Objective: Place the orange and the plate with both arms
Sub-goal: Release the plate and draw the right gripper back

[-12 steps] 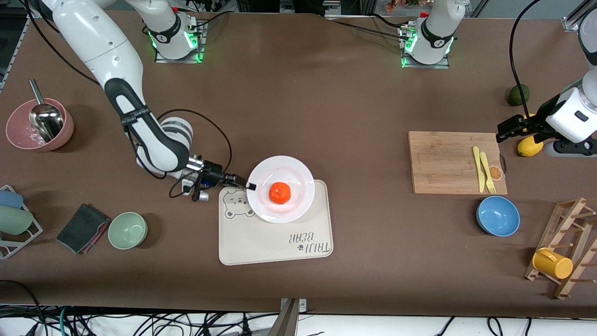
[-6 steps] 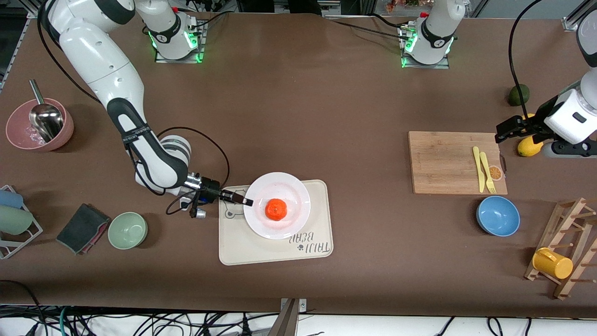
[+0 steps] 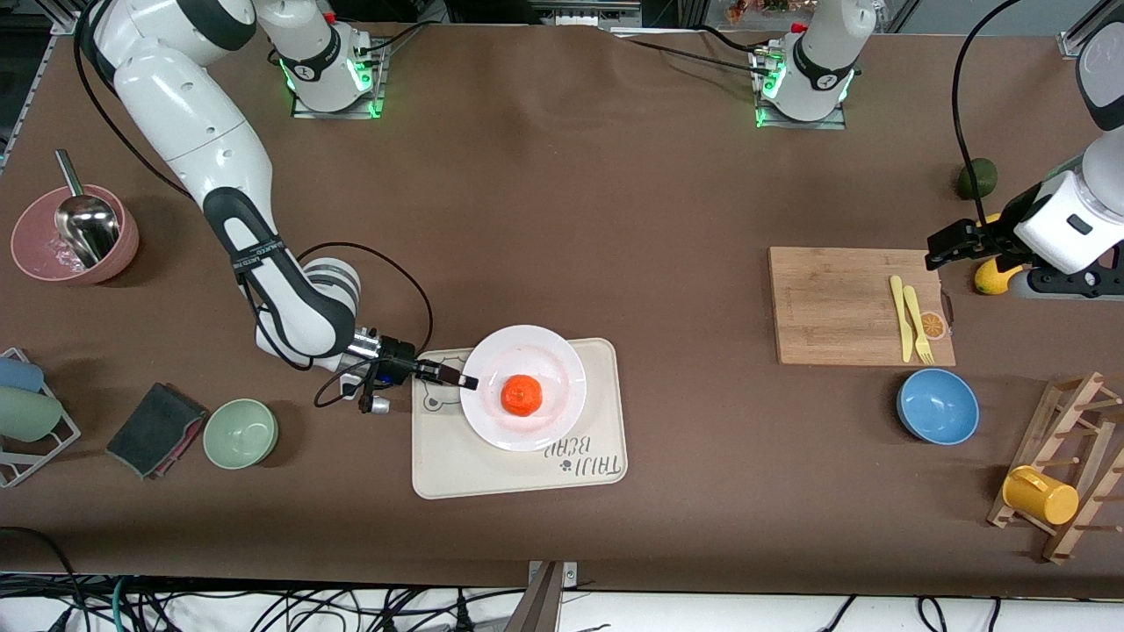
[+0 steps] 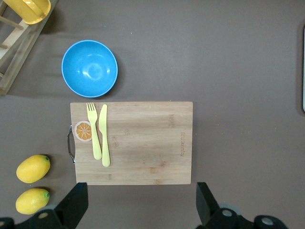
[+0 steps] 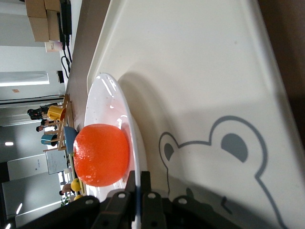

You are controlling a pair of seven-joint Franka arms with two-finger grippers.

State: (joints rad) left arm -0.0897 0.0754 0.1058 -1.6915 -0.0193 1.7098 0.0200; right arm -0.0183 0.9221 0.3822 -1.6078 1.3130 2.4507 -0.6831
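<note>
The right gripper (image 3: 465,382) pinches the rim of the plate (image 3: 553,369), which sits on the bear-printed tray (image 3: 597,474) with the orange (image 3: 522,394) at its middle. Release gently, keeping the plate level. The left gripper (image 3: 953,246) waits, spread, over the worktop (image 3: 615,219) by the cutting board (image 3: 834,307).
</note>
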